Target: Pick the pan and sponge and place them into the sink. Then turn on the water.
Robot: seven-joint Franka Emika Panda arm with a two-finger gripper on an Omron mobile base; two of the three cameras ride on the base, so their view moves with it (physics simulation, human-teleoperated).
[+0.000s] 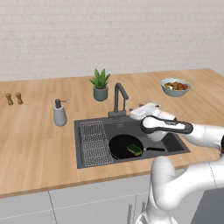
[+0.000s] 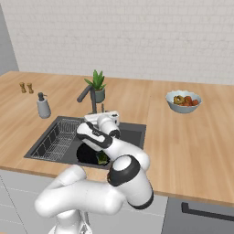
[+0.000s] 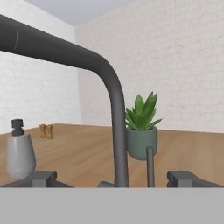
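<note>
The pan (image 1: pixel 124 146) lies flat on the floor of the sink (image 1: pixel 87 164), in the basin's middle, its thin straight handle (image 1: pixel 154 149) pointing toward the right wall. It is round and black, and takes up about a third of the basin's width. The sponge (image 1: pixel 134 149) rests inside the pan near the right side of its rim, a small block with a green top over yellow. From the right base view much of the pan (image 2: pixel 87 155) and most of the sponge (image 2: pixel 102 158) show past the arm's forearm, which crosses in front of them.

To the left of the pan a wire rack (image 1: pixel 94 142) fills the basin's left part. At the back edge stands the dark gooseneck faucet (image 1: pixel 118 99), spout arching toward the basin. The pincer (image 3: pixel 114 178) hangs over the right rear of the sink, just beside the faucet, jaws spread wide and holding nothing; in the hand view the faucet's upright column (image 3: pixel 118 144) and a thinner rod (image 3: pixel 150 167) stand between the two fingertips (image 3: pixel 40 178), with the spout sweeping overhead.

Behind the faucet on the wooden counter (image 1: pixel 35 140) sits a potted plant (image 1: pixel 100 85). A grey soap dispenser (image 1: pixel 59 113) stands left of the sink, two small brown shakers (image 1: pixel 14 98) farther left, and a bowl of food (image 1: pixel 175 86) well off to the right.
</note>
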